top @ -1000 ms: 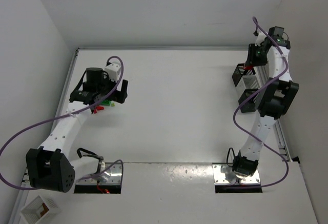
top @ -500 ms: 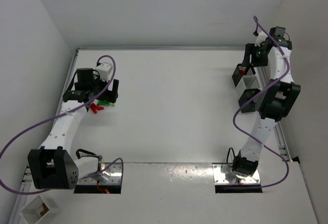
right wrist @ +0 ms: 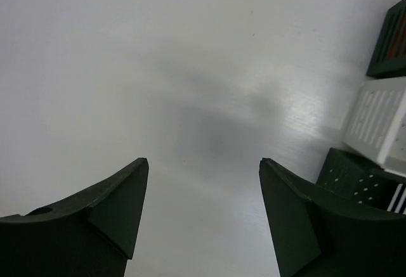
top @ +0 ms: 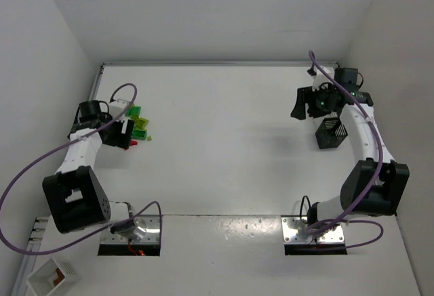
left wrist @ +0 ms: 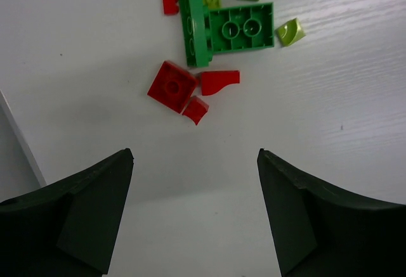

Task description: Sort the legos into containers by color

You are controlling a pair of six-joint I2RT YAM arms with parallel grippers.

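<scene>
The legos (top: 139,123) lie in a small heap at the left of the table. In the left wrist view I see a green plate (left wrist: 240,28), a green brick on its edge (left wrist: 192,20), a red square brick (left wrist: 171,87), a red curved piece (left wrist: 220,80), small red bits and lime pieces (left wrist: 289,32). My left gripper (top: 126,134) (left wrist: 195,156) is open and empty just short of the red bricks. My right gripper (top: 300,105) (right wrist: 203,163) is open and empty over bare table, left of the containers. One black bin (top: 330,132) shows from above.
In the right wrist view a black bin with red inside (right wrist: 390,36), a white slatted bin (right wrist: 380,125) and another black bin (right wrist: 358,175) stand in a row at the right. A white box with brown inside (top: 51,276) sits off the table at the bottom left.
My left gripper has pulled back to the left and uncovered the lego heap. My right gripper has swung away from the bins toward the table's middle.
</scene>
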